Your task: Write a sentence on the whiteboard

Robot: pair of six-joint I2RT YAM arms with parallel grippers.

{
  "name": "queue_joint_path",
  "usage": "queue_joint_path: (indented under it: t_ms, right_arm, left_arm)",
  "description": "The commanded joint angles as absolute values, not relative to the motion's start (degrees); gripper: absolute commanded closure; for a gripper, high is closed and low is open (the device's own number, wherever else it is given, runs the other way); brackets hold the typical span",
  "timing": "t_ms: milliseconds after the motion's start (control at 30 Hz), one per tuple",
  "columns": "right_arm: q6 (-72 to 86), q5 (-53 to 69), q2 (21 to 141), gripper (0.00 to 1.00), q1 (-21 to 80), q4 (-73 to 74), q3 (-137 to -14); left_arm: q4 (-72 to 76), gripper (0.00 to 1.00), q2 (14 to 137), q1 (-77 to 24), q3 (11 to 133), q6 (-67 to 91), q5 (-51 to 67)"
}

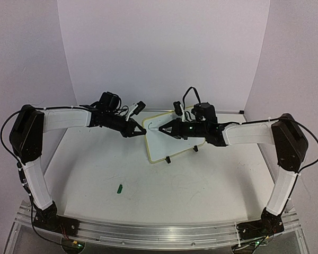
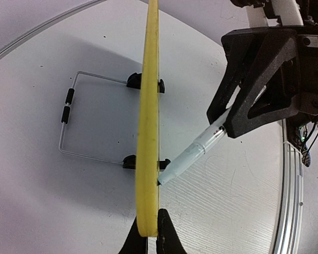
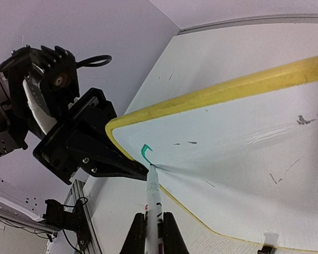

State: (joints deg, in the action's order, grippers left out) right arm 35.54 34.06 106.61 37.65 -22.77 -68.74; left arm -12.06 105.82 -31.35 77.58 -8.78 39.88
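Steadying the whiteboard (image 1: 175, 147) is the left claw's (image 2: 150, 239) whole job here. We have it clenched on the board's yellow rim, at the edge nearest the writing. The board is propped on a thin wire stand (image 2: 69, 119) and small black feet, so this grip should keep it from sliding or tipping back under the push of the pen.

The right claw (image 3: 152, 233) is closed around a marker (image 3: 153, 193), whose barrel runs forward out between the fingers. That keeps the tip in view of the wrist camera and lets the arm press it against the white face. The tip touches the board just inside the rim, close beside the left claw's fingers.

The whiteboard sits toward the far middle of the tabletop (image 1: 95, 174), between the two arms and turned at an angle. Of the sentence (image 3: 146, 153) we see only one green hook, likely the first letter, right at the marker's tip. The rest of the face is bare but for a few faint dark marks, so we judge the writing barely begun.

A small green piece (image 1: 119, 187), perhaps the marker's cap, lies well apart on the near tabletop, out of both arms' way.
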Motion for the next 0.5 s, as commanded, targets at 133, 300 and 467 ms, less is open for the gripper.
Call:
queue_joint_path:
  t_ms: [133, 300, 467]
  right_arm:
    - [33.25, 29.75, 105.45, 1.0, 37.45, -18.96, -68.34]
    - [33.13, 27.9, 103.89, 1.0, 37.45, -18.56, -67.7]
    - [32.82, 26.03, 101.58, 1.0, 37.47, -18.48, -66.76]
  left_arm:
    - [-13.1, 1.0, 105.64, -31.82, 79.98, -10.66, 39.45]
    - [-13.13, 1.0, 105.73, -31.82, 79.94, -10.69, 39.44]
    - [-13.18, 1.0, 105.85, -31.82, 79.98, -10.66, 39.46]
